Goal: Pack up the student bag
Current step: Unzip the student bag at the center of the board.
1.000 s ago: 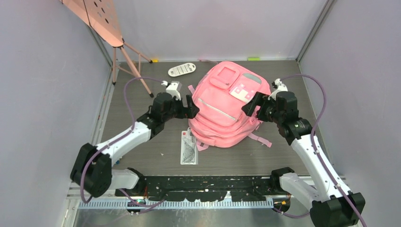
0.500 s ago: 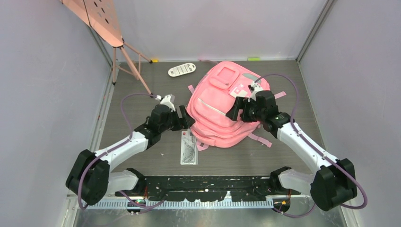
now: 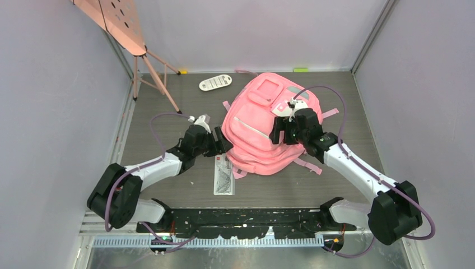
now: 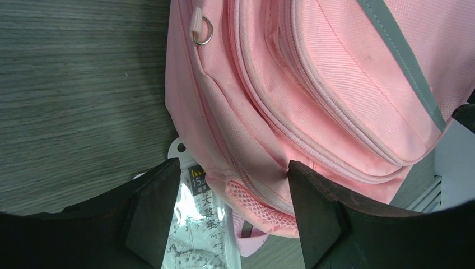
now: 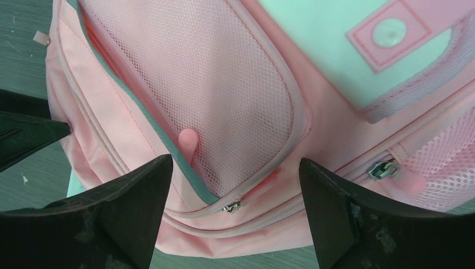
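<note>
I note the left gripper (image 4: pixel 232 210) wide apart, a corner of the student bag (image 4: pixel 325 84) between its fingers, ungripped. The right gripper (image 5: pixel 235 190) is wide apart over the mesh pocket (image 5: pixel 213 95), holding nothing.

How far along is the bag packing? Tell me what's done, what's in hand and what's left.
Done: nothing visibly packed; the zips on the soft pink fabric backpack look shut. In hand: the left end effector and the right end effector are open over the bag, gripping nothing. Left: the clear-packaged ruler set and the white oblong device lie outside it on the table.
</note>
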`<control>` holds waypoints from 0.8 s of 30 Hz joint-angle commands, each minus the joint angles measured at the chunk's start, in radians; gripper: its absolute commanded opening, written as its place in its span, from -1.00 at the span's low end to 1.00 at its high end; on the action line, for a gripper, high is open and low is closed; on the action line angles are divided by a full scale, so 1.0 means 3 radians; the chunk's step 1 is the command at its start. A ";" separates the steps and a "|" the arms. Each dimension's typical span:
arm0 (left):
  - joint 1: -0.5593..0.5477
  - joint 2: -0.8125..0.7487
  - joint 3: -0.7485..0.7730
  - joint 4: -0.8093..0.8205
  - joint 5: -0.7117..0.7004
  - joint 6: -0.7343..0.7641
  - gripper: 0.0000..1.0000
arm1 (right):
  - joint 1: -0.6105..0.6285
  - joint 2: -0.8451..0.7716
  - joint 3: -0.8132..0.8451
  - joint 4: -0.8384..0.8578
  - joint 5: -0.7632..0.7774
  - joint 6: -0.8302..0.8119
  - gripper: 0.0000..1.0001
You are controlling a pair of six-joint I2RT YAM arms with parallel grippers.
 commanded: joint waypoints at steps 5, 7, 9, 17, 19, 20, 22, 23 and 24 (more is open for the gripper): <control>0.0004 0.0267 -0.0039 0.0449 0.0035 -0.0135 0.34 | 0.0003 0.0114 0.0174 0.0149 -0.0088 -0.0211 0.83; 0.0004 0.0323 -0.0022 0.0475 0.0043 -0.0146 0.28 | 0.0003 0.0178 0.0186 0.0172 -0.0245 -0.0195 0.82; 0.0004 0.0365 -0.0014 0.0510 0.0043 -0.0165 0.19 | 0.0003 0.0207 0.0175 0.0185 -0.0403 -0.0160 0.80; 0.0004 0.0390 -0.0026 0.0551 0.0008 -0.0173 -0.24 | 0.0221 -0.0087 0.0114 -0.0168 -0.0628 0.0128 0.50; 0.0004 0.0375 -0.0041 0.0558 -0.0026 -0.0173 -0.29 | 0.0269 -0.0179 0.0066 -0.0310 -0.0651 0.0239 0.47; 0.0004 0.0370 -0.0040 0.0554 -0.0037 -0.0168 -0.30 | 0.0279 -0.0228 0.0044 -0.0380 -0.0694 0.0315 0.45; 0.0004 0.0356 -0.0033 0.0550 -0.0046 -0.0159 -0.31 | 0.0312 -0.0285 0.0000 -0.0514 -0.0807 0.0383 0.42; 0.0004 0.0348 -0.0028 0.0544 -0.0046 -0.0149 -0.31 | 0.0351 -0.0317 -0.0023 -0.0566 -0.0813 0.0397 0.40; 0.0004 0.0345 -0.0028 0.0539 -0.0046 -0.0144 -0.32 | 0.0369 -0.0337 -0.0031 -0.0664 -0.0806 0.0402 0.40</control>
